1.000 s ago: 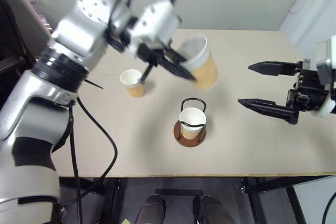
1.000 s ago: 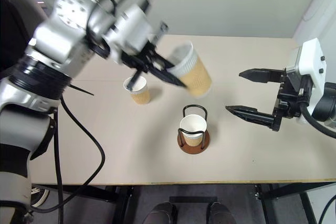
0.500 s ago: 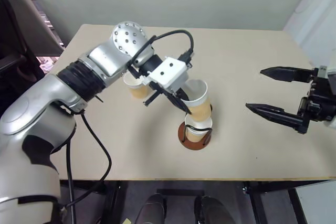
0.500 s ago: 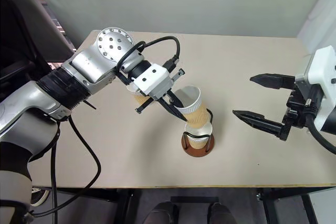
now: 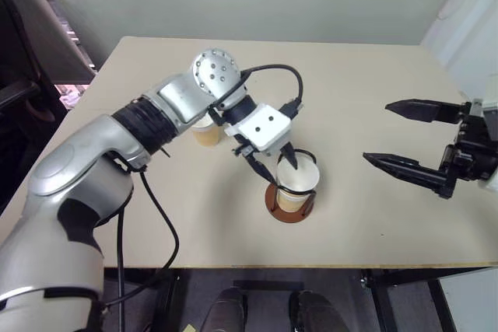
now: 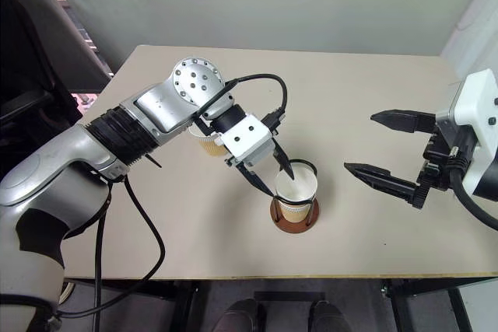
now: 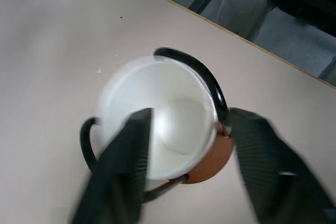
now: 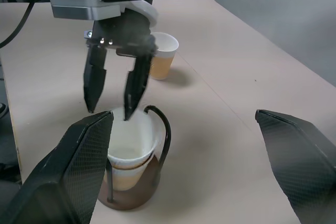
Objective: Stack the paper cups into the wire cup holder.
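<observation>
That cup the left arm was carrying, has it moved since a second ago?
Yes. The carried cup has gone down into the wire cup holder, nested in the cup already there; earlier it hung up above the holder.

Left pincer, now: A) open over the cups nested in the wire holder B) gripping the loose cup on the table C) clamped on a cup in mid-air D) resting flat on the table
A: the left pincer stands open, one finger outside and one just inside the top paper cup seated in the wire cup holder.
</observation>
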